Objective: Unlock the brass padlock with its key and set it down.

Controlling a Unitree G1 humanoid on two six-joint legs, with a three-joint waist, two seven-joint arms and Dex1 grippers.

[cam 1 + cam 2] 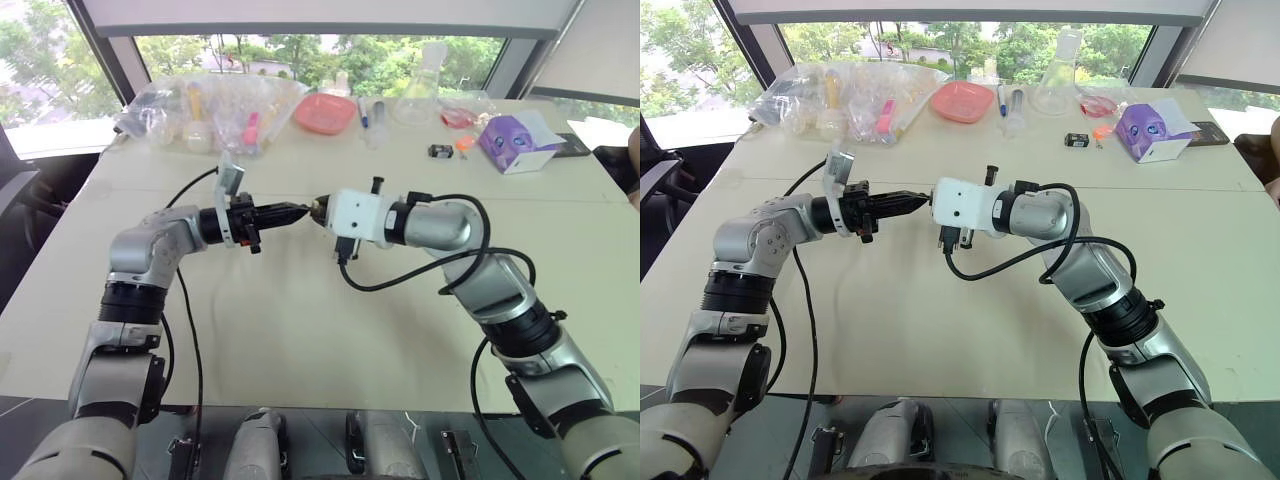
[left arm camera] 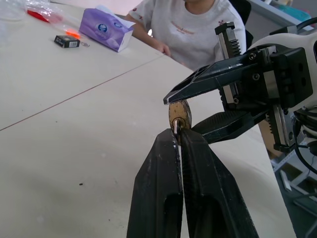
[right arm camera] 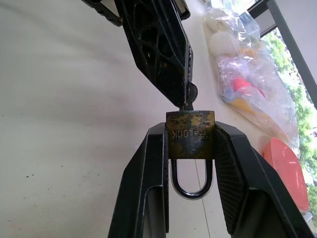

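Note:
Above the middle of the table, my two grippers meet tip to tip. The brass padlock sits clamped by its sides between the fingers of my right gripper, which is shut on it, its silvery shackle pointing back toward the wrist. My left gripper comes in level from the left and is shut on the key. The key's tip is in the bottom of the padlock. In the head views the padlock is a small dark spot between left gripper and right gripper.
Along the table's far edge lie a plastic bag of items, a pink tray, a glass flask, a black-and-orange gadget and a purple tissue box. A person in a white shirt sits at the right side.

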